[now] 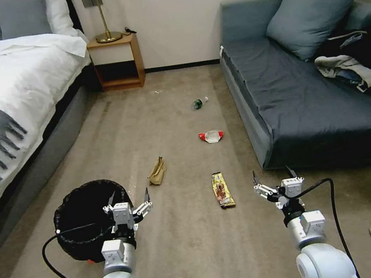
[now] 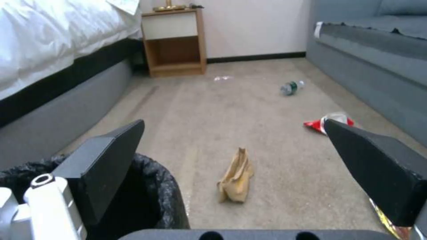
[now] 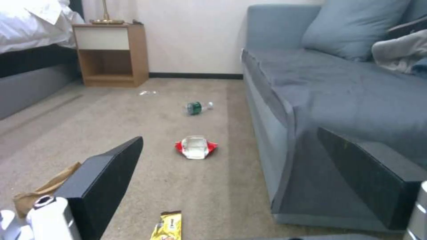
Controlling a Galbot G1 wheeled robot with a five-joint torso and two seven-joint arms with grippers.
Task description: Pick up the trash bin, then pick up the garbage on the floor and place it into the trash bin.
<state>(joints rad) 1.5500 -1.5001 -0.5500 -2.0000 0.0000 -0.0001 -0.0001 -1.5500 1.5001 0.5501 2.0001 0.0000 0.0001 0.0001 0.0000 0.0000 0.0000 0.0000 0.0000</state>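
The trash bin sits on the carpet beside the bed, black liner crinkled around its rim — and the left hand hovers right over its near-right edge, fingers spread wide, grasping nothing. Garbage lies scattered ahead: the tan paper bag just past the bin, the yellow-brown wrapper between the two arms, the red-and-white packet farther on, the green bottle beyond that near the sofa. The right hand hangs by the sofa's corner — released too, empty.
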